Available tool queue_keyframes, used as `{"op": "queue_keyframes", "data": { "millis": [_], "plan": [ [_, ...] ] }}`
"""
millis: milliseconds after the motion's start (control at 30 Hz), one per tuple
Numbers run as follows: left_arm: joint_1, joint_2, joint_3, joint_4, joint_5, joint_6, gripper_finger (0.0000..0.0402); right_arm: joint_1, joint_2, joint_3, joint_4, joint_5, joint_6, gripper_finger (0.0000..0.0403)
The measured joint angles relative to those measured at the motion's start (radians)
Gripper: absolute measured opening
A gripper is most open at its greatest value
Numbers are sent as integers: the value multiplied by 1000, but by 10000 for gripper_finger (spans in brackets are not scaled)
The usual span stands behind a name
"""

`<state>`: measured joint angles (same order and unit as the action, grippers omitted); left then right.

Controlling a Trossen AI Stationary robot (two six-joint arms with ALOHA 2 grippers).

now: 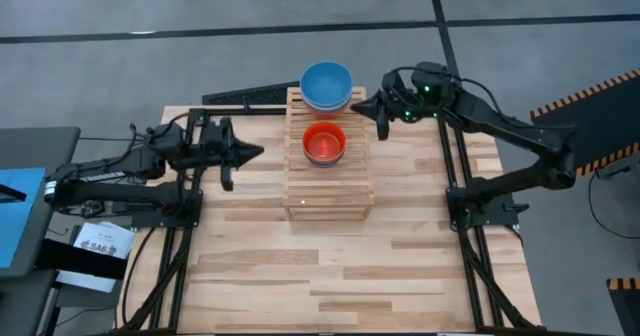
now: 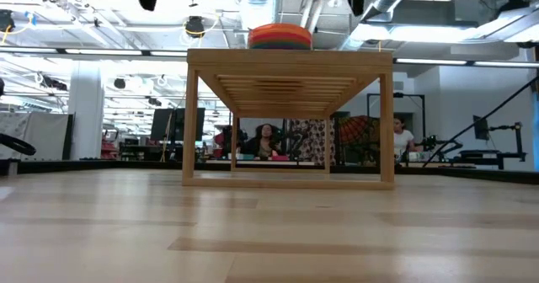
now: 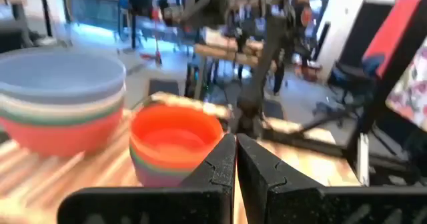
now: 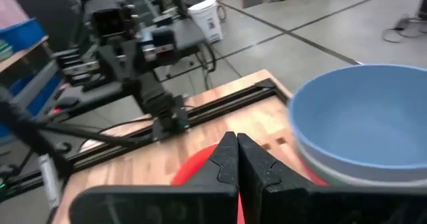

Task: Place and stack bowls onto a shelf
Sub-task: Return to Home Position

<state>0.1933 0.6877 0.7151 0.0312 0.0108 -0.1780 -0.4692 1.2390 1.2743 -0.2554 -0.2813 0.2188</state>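
Left gripper (image 3: 235,144) fingers, closest to the lens in the left wrist view, were pressed together and held nothing. The right gripper (image 4: 236,139) was pressed shut too, and empty.

Little writing could be read. A white sheet (image 1: 97,241) by the left arm's base carried large letters, roughly "SA6", and print too small to make out.

From above, the shelf (image 1: 330,191) stood mid-table toward the far edge, with bare table (image 1: 340,276) on its near side and on both flanks. The left gripper hung off the shelf's left side, apart from it. The right gripper hung just right of the shelf's far end, near the big stack (image 1: 326,84) but not touching it.

Two stacks of bowls sat on the shelf. The big stack showed four rims: blue, white, green, red. The small stack (image 1: 324,143), red on top, sat just nearer; its rims were too blurred to count.
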Motion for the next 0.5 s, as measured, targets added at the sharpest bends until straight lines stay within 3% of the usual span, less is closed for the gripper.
{"op": "queue_keyframes", "data": {
  "millis": [100,233,500],
  "plan": [
    [-59,-67,-51,-14,-58,-4,0,24,-16,0,-15,-1,-7,16],
    [-126,-193,-209,96,-125,-24,0,46,-18,0,-34,-2,-7,24],
    [-172,-461,-409,138,-93,-80,0,95,-7,0,-52,-7,-21,17]
  ]
}}
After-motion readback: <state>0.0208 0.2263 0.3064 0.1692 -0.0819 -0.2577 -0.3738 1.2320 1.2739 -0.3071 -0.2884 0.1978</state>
